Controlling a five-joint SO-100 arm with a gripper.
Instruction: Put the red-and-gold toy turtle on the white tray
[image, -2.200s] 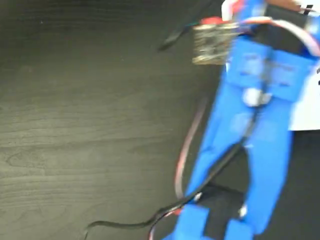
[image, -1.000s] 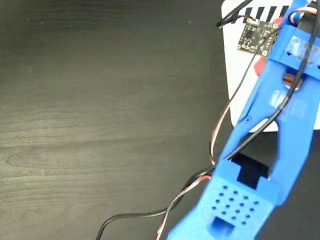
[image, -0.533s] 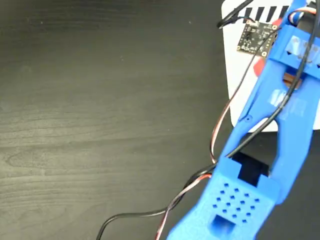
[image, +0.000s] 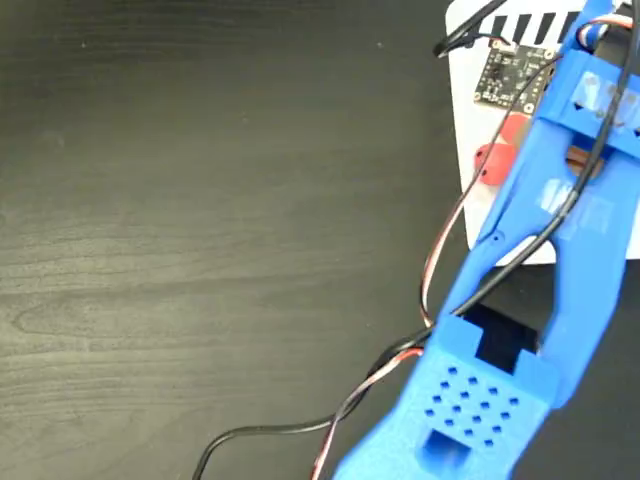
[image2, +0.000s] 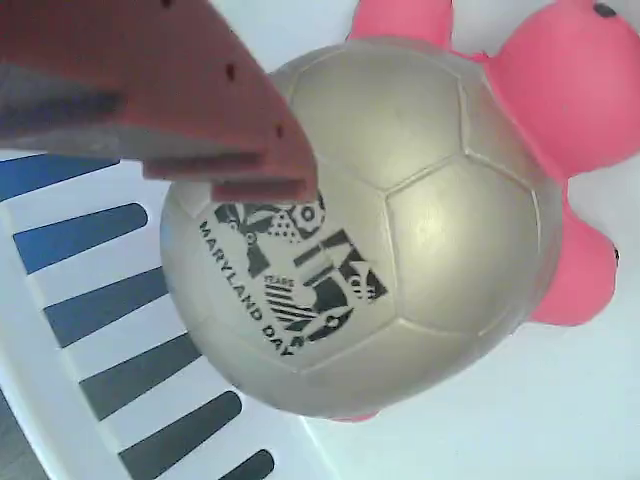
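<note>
Fingers first: only one fingertip (image2: 200, 110) shows in the wrist view, a blurred reddish wedge lying over the upper left of the turtle (image2: 370, 220); its partner is out of frame, so I cannot tell whether they are clamped on the toy or standing apart. Right beneath the camera sits the gold shell, dark printed mark facing up, with the coral-red head and legs poking out at the upper right. Under it, white tray (image2: 470, 430) surface, with dark stripes running along the left edge.

Over to the fixed view: the blue arm (image: 540, 260) reaches across the dark tabletop (image: 200, 220) to the tray (image: 465, 190) at the top right, and a red bit of the toy (image: 495, 160) peeks out beside the arm, near the tray's left edge.

The danger here is that edge. The shell is round and slick; a fingertip dragging across it on the way up could roll the toy onto the tabletop.
</note>
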